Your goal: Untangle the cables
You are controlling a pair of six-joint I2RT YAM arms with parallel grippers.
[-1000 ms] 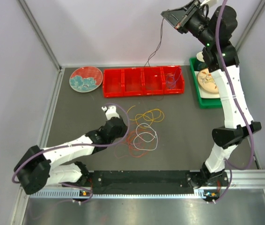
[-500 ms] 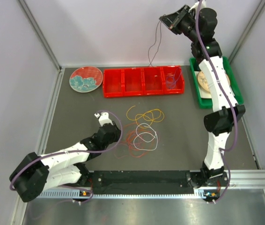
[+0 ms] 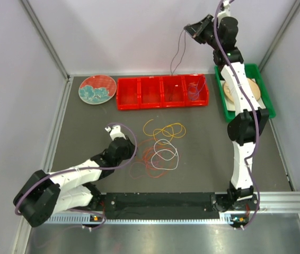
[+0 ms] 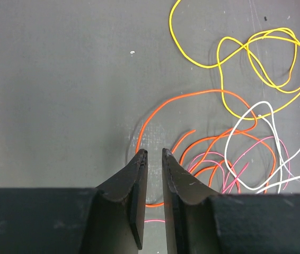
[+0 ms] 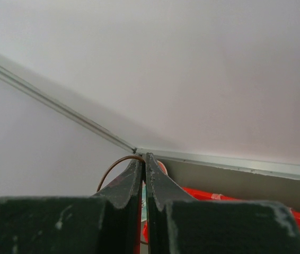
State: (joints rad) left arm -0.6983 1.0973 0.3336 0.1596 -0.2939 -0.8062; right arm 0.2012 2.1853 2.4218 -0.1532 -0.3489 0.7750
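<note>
A loose tangle of thin cables (image 3: 160,148) lies on the dark mat: yellow loops (image 3: 167,129), a white loop (image 3: 165,154), and orange and pink strands. The left wrist view shows the orange strand (image 4: 192,94) and the white loop (image 4: 264,103) ahead. My left gripper (image 3: 110,128) sits low, left of the tangle. Its jaws (image 4: 152,153) stand a narrow gap apart with nothing between them. My right gripper (image 3: 191,27) is raised high at the back. It is shut (image 5: 143,156) on one thin dark purple cable (image 3: 178,55), which hangs down toward the red bin.
A red bin (image 3: 162,91) with several compartments stands at the back; its rightmost one holds a purple wire (image 3: 194,90). A patterned plate (image 3: 97,89) lies to its left. A green tray (image 3: 245,115) stands at the back right. Walls enclose three sides.
My left gripper has drawn back to the left, away from the tangle. My right arm has straightened and lowered its raised gripper somewhat, the hanging cable moving with it.
</note>
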